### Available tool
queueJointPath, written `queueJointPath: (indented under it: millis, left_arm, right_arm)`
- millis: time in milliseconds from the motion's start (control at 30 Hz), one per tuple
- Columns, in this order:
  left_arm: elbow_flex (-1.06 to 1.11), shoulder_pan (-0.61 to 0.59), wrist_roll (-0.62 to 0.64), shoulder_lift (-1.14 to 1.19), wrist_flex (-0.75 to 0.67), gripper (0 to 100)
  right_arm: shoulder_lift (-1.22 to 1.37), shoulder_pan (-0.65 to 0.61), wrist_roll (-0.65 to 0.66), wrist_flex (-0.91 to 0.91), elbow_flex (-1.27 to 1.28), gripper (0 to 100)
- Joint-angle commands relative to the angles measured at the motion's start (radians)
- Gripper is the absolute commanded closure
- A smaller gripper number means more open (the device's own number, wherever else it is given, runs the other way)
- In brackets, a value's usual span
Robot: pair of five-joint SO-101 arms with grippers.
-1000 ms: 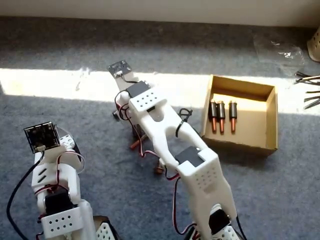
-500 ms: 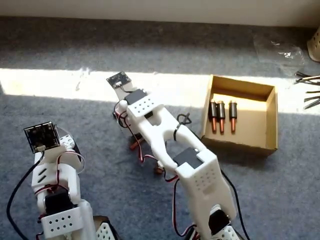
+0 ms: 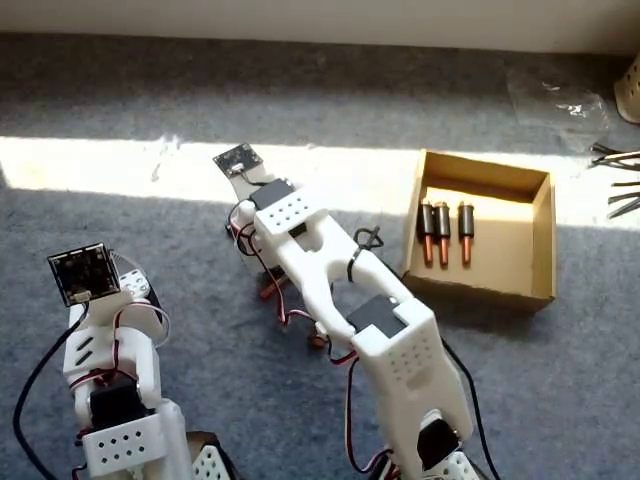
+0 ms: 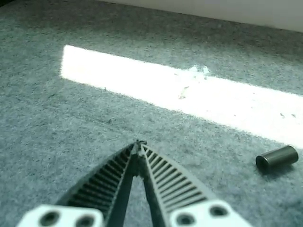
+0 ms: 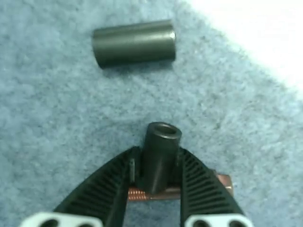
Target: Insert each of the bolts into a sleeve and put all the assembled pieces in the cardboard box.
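Observation:
My right gripper (image 5: 158, 160) is shut on a dark sleeve (image 5: 161, 142), held upright with its open bore showing. A copper bolt (image 5: 220, 181) lies across the carpet just under that sleeve. A second dark sleeve (image 5: 134, 42) lies on its side a little beyond. My left gripper (image 4: 138, 147) is shut with nothing in it, held up above the carpet, and a lone sleeve (image 4: 277, 158) lies off to one side of it. In the high view the right arm (image 3: 300, 225) stretches toward the table's middle, with copper bolts (image 3: 268, 291) (image 3: 318, 340) beside it. The cardboard box (image 3: 478, 168) holds three assembled pieces (image 3: 443, 232).
A clear plastic bag (image 3: 560, 100) lies at the back right, and dark tools (image 3: 620, 180) poke in from the right edge. A bright sunlit band (image 3: 120, 165) crosses the grey carpet. The left arm (image 3: 110, 370) stands at the front left.
The right arm shifted slightly down and toward the front, and is still moving slowly as its gripper closes. The left arm has not moved.

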Motion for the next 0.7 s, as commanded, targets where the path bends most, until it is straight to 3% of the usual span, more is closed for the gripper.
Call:
queueJointPath:
  millis: [0,333,667]
  left_arm:
    - [-0.004,-0.005,0.0,-0.016,-0.023,99]
    - [-0.002,-0.005,0.0,-0.016,-0.023,99]
    - [-0.002,-0.005,0.0,-0.016,-0.021,99]
  right_arm:
    - [-0.07,-0.004,0.009,-0.01,-0.013,99.5]
    - [-0.136,-0.002,0.009,-0.005,-0.054,99.5]
    - [-0.446,0.018,0.011,0.194,-0.099,99.5]
